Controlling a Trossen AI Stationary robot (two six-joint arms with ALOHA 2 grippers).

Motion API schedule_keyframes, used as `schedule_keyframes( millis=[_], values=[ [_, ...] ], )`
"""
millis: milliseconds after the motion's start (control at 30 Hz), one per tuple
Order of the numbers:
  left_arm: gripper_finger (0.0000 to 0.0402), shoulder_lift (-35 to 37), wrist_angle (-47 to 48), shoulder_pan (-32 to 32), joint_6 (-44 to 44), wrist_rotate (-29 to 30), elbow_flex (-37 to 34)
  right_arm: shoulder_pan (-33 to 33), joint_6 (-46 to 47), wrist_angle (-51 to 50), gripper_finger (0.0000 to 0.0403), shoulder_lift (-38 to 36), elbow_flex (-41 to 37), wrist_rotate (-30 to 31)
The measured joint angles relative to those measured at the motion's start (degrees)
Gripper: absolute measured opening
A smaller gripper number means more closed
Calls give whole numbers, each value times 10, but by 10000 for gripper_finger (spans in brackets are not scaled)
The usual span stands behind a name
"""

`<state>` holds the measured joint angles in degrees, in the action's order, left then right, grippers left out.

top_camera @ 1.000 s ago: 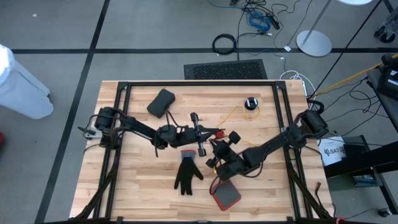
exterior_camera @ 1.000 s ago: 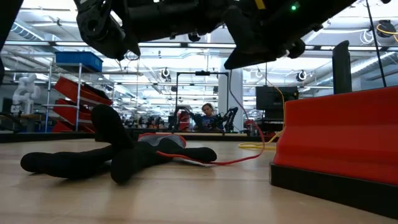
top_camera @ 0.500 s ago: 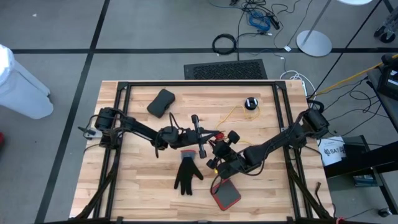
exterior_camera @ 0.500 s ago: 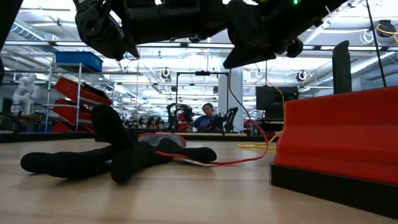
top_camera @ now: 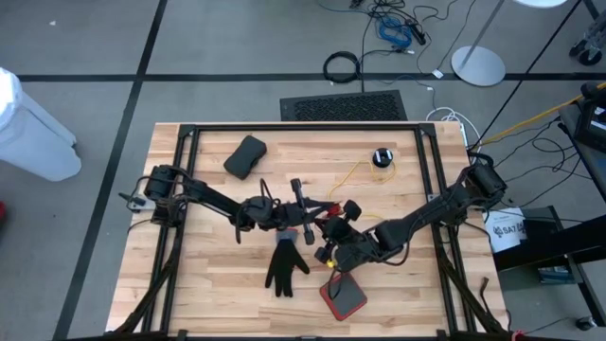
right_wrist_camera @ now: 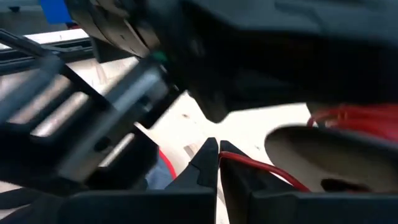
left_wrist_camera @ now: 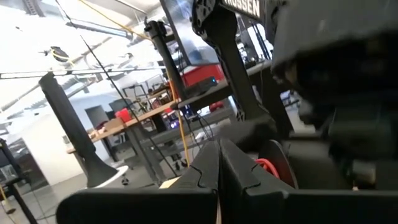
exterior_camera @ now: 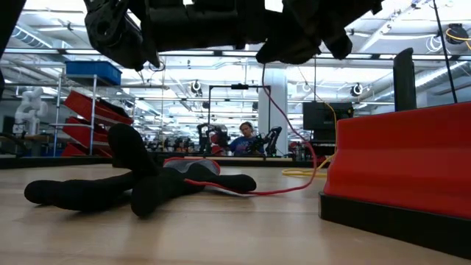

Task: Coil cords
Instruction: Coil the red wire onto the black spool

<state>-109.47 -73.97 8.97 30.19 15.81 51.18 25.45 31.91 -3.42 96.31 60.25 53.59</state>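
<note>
Red thin cord [right_wrist_camera: 258, 165] pinched in my closed right claw [top_camera: 327, 248], just beside black fabric glove [top_camera: 284, 262]. Left claw [top_camera: 308, 223] closed too, near. Risk: cord snags glove, slips out.

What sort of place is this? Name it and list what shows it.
Probably a robotics lab or workshop: a wooden table on a black frame, cables strewn over the floor, and shelving and more robot arms in the hall behind.

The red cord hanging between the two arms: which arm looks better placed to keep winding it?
The right, probably. The right gripper is shut on the red cord, above the black glove. The left gripper is shut beside it; whether it holds cord isn't visible.
</note>
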Motion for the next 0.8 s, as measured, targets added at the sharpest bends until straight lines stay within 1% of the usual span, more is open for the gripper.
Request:
schedule_keyframes(
  millis=[200, 500, 633, 800],
  values=[
    [0, -4, 13, 0, 23, 0, 0, 5, -25, 24, 0, -3, 0, 0],
    [0, -4, 50, 2, 35, -5, 0, 23, -41, 8, 0, -28, 11, -19],
    [0, -5, 66, 5, 41, -6, -2, 35, -20, -35, 0, -57, 12, -11],
    [0, -6, 62, 9, 48, -5, -9, 51, 39, -130, 0, -97, 13, -11]
  ],
)
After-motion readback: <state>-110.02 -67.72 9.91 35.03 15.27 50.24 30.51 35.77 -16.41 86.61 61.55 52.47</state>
